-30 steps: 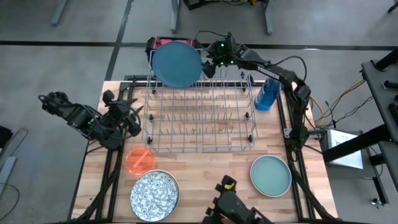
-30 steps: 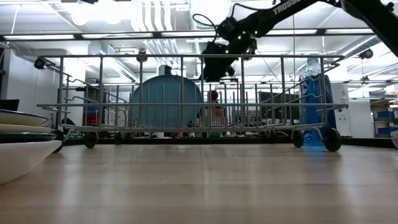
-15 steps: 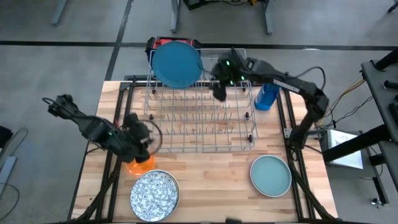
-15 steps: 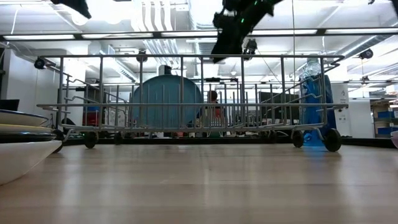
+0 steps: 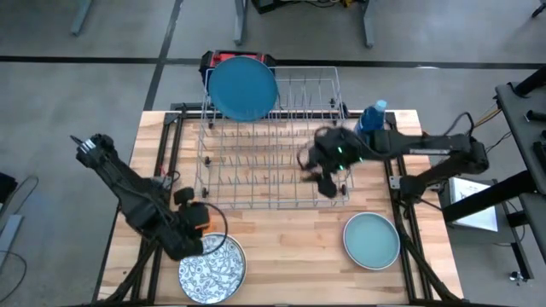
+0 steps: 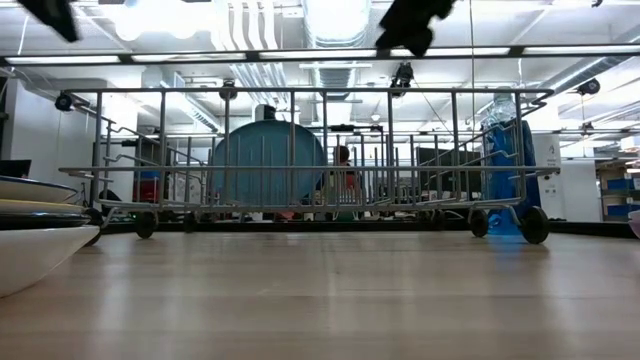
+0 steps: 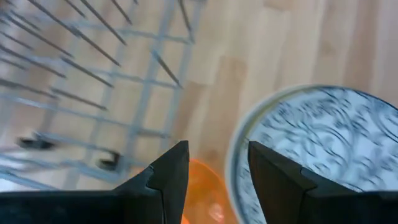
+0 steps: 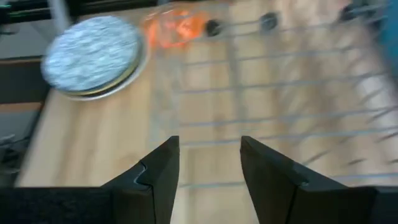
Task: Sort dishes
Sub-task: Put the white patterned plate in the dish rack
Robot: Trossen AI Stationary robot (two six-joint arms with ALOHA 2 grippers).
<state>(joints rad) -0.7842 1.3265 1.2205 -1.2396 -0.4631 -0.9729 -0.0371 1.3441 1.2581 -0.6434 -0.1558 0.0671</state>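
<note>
left tool (image 7: 214, 168) hung parted and empty over the orange plate (image 7: 202, 202); right tool (image 8: 205, 168) parted, empty, above the rack (image 5: 273, 141).

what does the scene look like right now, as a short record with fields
table: wooden top
rack: wire rack at the table's middle and back
blue plate: upright at the rack's back left
patterned plate: flat at front left
orange plate: beside the patterned plate, under the left gripper
teal plate: flat at front right
bottle: blue, right of the rack
left gripper: open, over the orange plate
right gripper: open, empty, above the rack's right front
</note>
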